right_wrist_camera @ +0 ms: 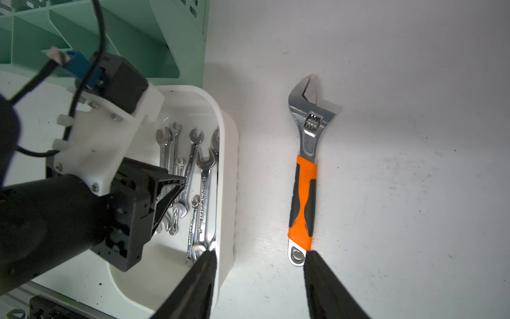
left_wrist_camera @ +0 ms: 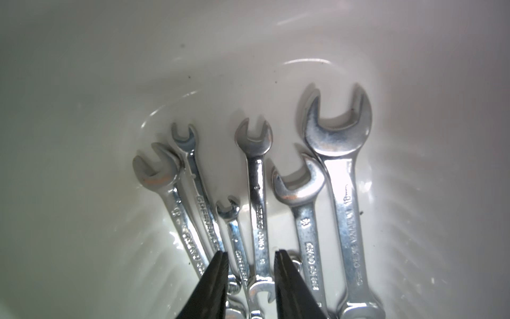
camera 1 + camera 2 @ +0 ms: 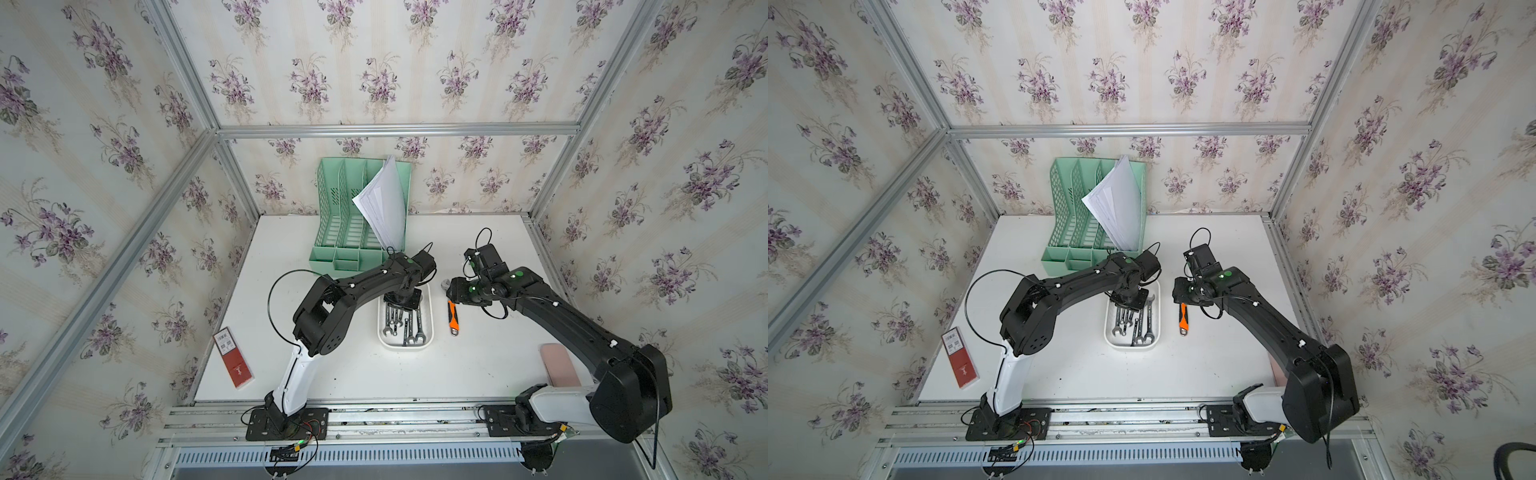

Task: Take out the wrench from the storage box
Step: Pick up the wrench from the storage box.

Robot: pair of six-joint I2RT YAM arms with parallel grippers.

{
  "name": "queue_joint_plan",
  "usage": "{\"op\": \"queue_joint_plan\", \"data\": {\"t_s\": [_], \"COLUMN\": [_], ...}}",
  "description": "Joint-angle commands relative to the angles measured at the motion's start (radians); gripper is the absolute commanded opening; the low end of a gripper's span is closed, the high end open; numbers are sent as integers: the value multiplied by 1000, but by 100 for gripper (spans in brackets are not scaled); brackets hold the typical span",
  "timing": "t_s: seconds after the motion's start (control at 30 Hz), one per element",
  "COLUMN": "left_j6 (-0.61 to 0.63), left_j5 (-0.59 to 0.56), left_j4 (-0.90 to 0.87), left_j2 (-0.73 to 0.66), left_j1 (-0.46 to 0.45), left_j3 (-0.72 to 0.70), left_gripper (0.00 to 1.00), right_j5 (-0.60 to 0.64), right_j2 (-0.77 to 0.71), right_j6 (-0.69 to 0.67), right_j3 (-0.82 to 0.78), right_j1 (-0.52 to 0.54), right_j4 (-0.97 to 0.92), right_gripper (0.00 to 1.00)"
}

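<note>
The left gripper, its jaws slightly parted and clamping nothing, straddles the shafts of slim chrome open-ended wrenches lying side by side inside the shallow white plastic storage box. The right gripper hangs partly open and empty above the white table, between that box and an orange-and-black-handled adjustable wrench.

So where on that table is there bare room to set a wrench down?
Widest: the bare table between the storage box and the front rail. Also free: between the red packet and the left arm. Crowded: the strip between the storage box and the orange-handled wrench, where the right gripper hovers.
</note>
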Motion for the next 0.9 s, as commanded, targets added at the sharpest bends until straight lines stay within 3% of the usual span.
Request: {"op": "queue_joint_plan", "data": {"t_s": [0.0,0.87], "left_j6": [19,3], "left_j5": [17,15], "left_j4": [14,28], "left_j2": [20,109], "left_j1": [-1,-8], "left_j3": [7,16], "left_gripper": [35,21], "right_j5": [-2,-4], "right_j2": [1,14], "right_j6": [-7,-8], "right_j3": [0,0], "right_j1": [0,1], "right_j4": [-5,-4], "right_gripper": [57,57]}}
